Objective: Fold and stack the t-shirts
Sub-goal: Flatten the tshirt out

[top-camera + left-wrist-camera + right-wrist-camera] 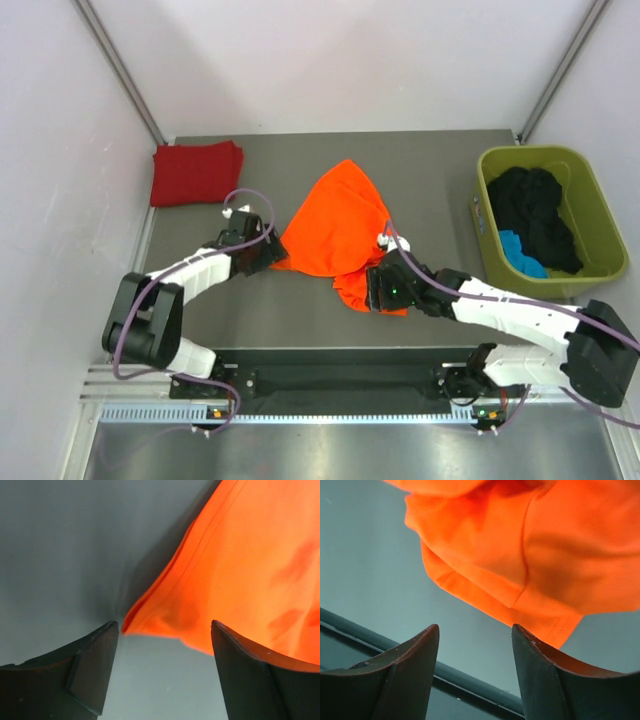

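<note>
The bright orange t-shirt (pixel 335 230) lies crumpled in a rough heap on the middle of the grey table. The dark red t-shirt (pixel 195 172) sits folded at the back left corner. My left gripper (pixel 268 255) is at the orange shirt's left edge; in the left wrist view (pixel 164 625) its jaws stand open, with a hemmed corner of the orange shirt (pixel 250 570) just ahead of the tips. My right gripper (pixel 372 290) is at the shirt's near right edge. Its jaws (pixel 475 626) are open and hold nothing, and the orange fabric (pixel 520 545) lies just beyond them.
An olive-green tub (pixel 590 215) holding dark and blue clothes stands at the right edge of the table. The table's front rail (pixel 470 685) runs right below my right gripper. White walls close in the left, back and right sides.
</note>
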### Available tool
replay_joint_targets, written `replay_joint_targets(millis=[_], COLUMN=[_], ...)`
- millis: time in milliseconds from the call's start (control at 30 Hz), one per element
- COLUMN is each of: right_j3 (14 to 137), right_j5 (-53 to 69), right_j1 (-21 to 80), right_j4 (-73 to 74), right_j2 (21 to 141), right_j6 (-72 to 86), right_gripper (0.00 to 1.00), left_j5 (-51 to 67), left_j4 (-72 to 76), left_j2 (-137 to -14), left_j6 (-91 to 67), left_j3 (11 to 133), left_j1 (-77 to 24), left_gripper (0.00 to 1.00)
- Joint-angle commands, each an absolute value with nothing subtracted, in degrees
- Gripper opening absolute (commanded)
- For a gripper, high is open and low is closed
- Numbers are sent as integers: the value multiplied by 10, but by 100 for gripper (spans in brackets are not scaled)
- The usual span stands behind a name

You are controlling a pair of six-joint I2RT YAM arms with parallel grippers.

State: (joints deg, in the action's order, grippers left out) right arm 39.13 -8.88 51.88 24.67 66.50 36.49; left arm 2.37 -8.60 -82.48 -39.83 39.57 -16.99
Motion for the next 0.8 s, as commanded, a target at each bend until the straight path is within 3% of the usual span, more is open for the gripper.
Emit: replay_joint_targets(millis=[0,33,100,167,233,467,533,567,700,767], right_j3=[368,368,372,367,355,336,329,327,346,387], right_j5=[-109,-119,-142,-145,-152,-226,-229,-236,-280,-321], right_j1=[535,535,535,535,535,527,528,527,526,522], right_j4=[167,174,198,204,205,234,235,236,296,349], right_j2=[691,700,723,729,729,769,769,768,737,689], right_j6=[345,344,346,358,367,429,442,454,467,463], right_gripper=[61,61,61,61,61,55,48,34,0,0], left_j5=[37,36,38,41,41,-50,-64,-63,-54,-64], left_j4=[-55,-55,-68,-84,-129,-250,-252,-257,-276,-293], left_j2=[-874,-883,-900,-906,-899,-780,-762,-752,-740,-732], left_j6=[-370,-370,-368,-367,-365,-338,-332,-330,-331,-327], left_j3=[429,434,458,479,518,626,633,633,642,667], left_j1=[-167,-167,-167,-167,-165,-149,-140,-136,-125,-124], left_gripper=[77,75,53,18,0,0,0,0,0,0])
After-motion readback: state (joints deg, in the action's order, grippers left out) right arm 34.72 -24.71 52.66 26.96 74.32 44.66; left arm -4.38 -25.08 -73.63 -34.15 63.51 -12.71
